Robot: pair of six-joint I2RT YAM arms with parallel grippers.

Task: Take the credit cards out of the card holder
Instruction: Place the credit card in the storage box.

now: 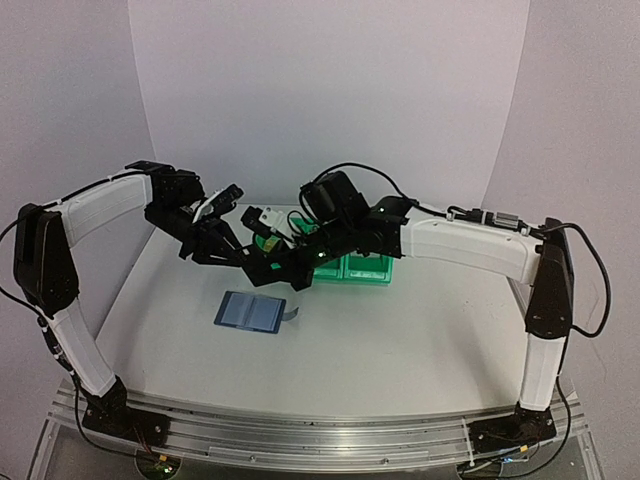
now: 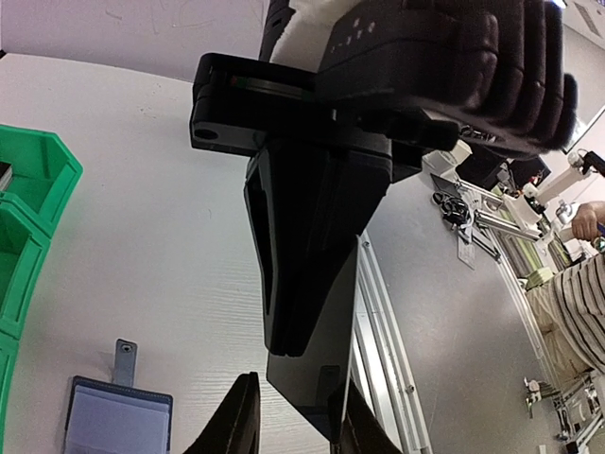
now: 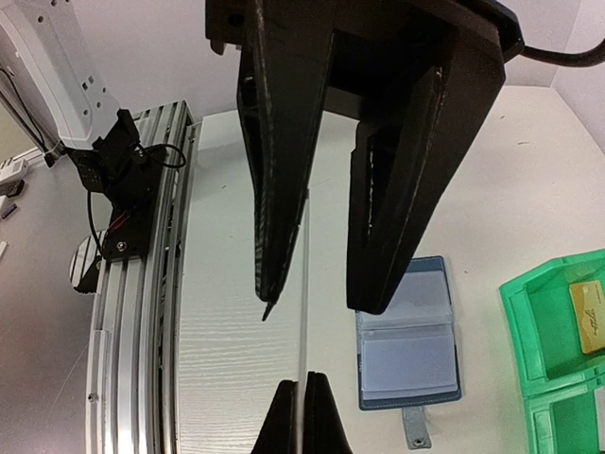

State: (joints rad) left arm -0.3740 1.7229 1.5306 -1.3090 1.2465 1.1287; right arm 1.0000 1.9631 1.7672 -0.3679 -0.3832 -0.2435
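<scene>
Above the table (image 1: pixel 400 330), right gripper (image 3: pixel 301 407) pinches a card (image 3: pixel 303 284) — perhaps black — left gripper (image 2: pixel 293 430) half-spread around it.

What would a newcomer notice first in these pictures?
The two grippers meet in mid-air: the right gripper is shut on a thin card, with the left gripper open around it. Below, the blue card holder lies open; a gold card sits in a green bin.

Robotics lab, white backdrop walls (image 1: pixel 330 90), aluminium mounting rail (image 1: pixel 300 430), equipment frames (image 2: pixel 492 222) beyond
</scene>
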